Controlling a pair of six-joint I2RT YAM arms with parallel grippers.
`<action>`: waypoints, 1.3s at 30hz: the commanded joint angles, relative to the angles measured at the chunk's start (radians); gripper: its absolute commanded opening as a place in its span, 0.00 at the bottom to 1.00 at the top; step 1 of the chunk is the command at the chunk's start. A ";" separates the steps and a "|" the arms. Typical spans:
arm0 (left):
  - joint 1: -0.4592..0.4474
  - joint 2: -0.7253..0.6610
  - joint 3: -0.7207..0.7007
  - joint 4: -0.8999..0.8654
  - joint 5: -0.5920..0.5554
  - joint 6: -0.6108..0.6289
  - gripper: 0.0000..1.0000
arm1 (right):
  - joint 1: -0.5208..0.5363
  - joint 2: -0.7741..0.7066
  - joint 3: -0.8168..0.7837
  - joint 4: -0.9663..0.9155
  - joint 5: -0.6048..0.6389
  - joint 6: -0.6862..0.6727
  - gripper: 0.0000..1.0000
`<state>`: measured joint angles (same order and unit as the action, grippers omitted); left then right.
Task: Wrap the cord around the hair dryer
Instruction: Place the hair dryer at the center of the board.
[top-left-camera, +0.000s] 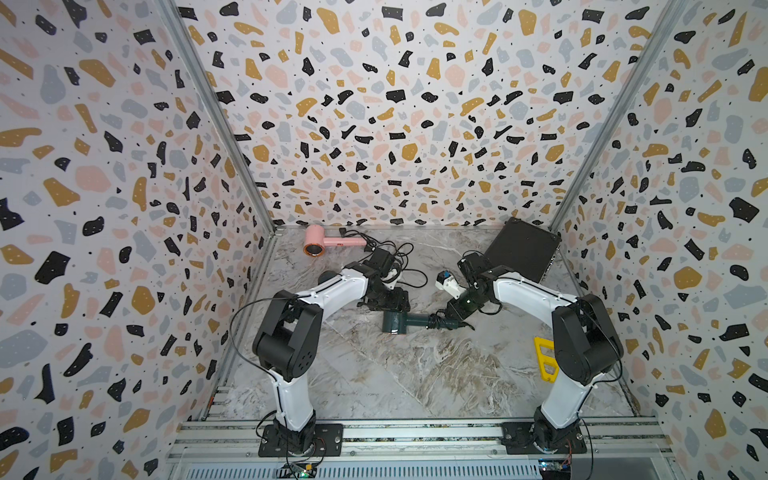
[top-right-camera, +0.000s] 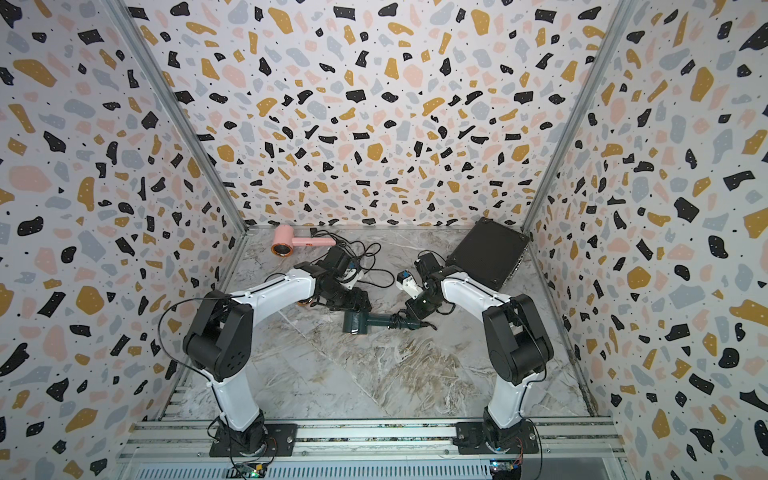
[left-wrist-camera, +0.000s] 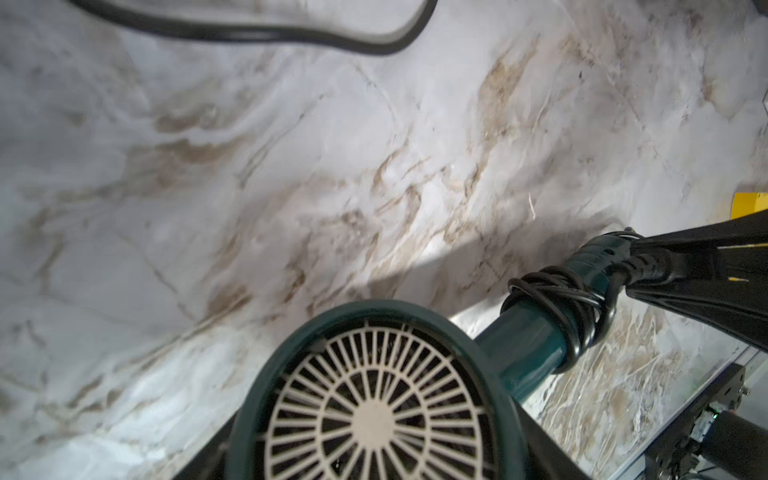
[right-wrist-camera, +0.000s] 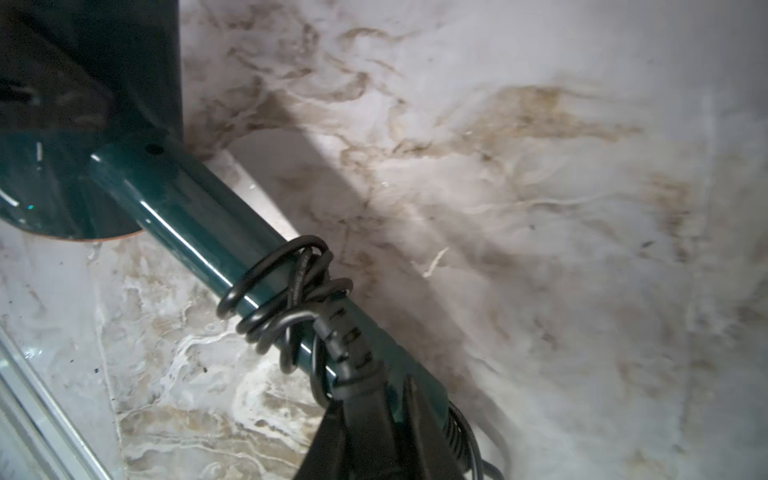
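Clamping the head of the teal hair dryer (top-left-camera: 397, 324), flat in the middle of the bench (top-left-camera: 415, 374), with the left end effector (top-left-camera: 390, 311). Pinching the plug end of the cord (right-wrist-camera: 286, 299) against the handle with the right end effector (right-wrist-camera: 370, 432), coils already wound round that handle. Finishing step, probably: tucking the plug under a coil, then easing off gently to avoid springing them loose.

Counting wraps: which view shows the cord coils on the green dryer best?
Right wrist: cord coils on the dryer handle, central, loops distinct. Left wrist shows them bunched, off-centre. Both top views: just a small dark clump.
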<state>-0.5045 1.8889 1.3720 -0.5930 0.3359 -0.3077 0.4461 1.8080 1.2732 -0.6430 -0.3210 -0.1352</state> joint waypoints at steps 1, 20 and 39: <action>-0.034 0.055 0.125 -0.049 0.128 -0.028 0.00 | -0.035 0.034 0.079 -0.075 0.111 0.019 0.00; -0.155 0.560 0.729 -0.028 0.216 -0.230 0.13 | -0.316 0.272 0.366 -0.270 0.275 0.083 0.00; -0.165 0.569 0.759 0.013 0.249 -0.165 0.95 | -0.347 0.288 0.458 -0.338 0.240 0.072 0.53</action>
<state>-0.6621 2.4748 2.1326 -0.6014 0.5438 -0.4957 0.0944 2.1300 1.7142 -0.9642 -0.0868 -0.0677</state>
